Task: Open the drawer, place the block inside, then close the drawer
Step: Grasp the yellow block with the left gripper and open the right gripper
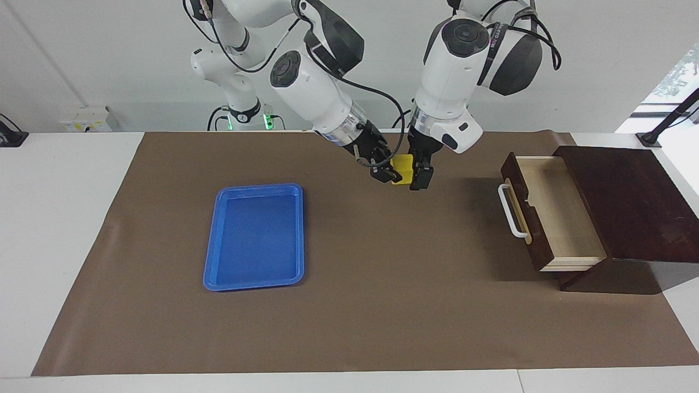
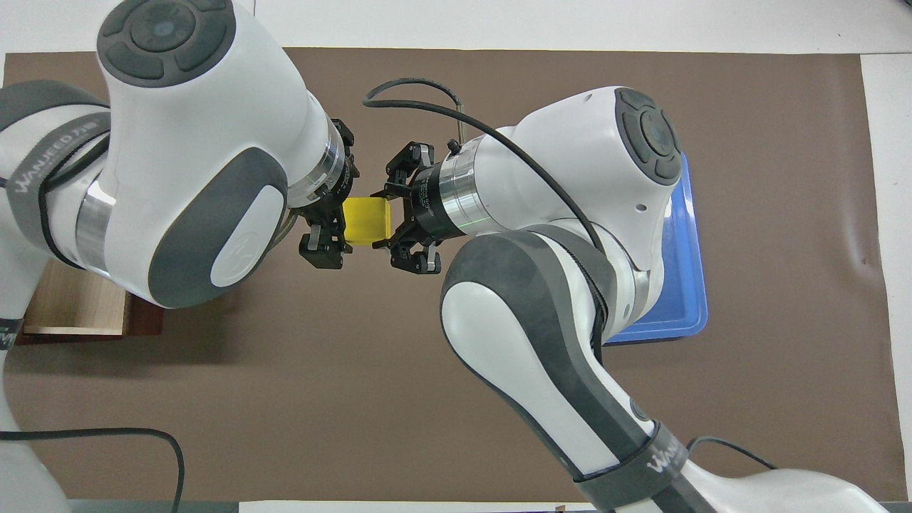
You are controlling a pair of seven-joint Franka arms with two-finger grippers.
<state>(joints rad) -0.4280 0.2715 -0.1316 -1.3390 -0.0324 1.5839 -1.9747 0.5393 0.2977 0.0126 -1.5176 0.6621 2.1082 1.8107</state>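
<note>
The yellow block (image 1: 403, 168) hangs in the air over the middle of the brown mat, between both grippers; it also shows in the overhead view (image 2: 365, 221). My right gripper (image 1: 389, 172) (image 2: 395, 221) reaches in at a slant and is shut on the block. My left gripper (image 1: 415, 173) (image 2: 333, 228) points down and sits right against the block's other side. The dark wooden drawer (image 1: 551, 213) stands pulled out of its box (image 1: 633, 202) at the left arm's end of the table, its pale inside bare and its white handle (image 1: 510, 210) facing the mat. My left arm hides most of the drawer (image 2: 78, 310) in the overhead view.
A flat blue tray (image 1: 256, 237) lies on the mat toward the right arm's end of the table, with nothing in it; my right arm covers part of the tray (image 2: 687, 285) in the overhead view. The brown mat (image 1: 382, 305) covers most of the table.
</note>
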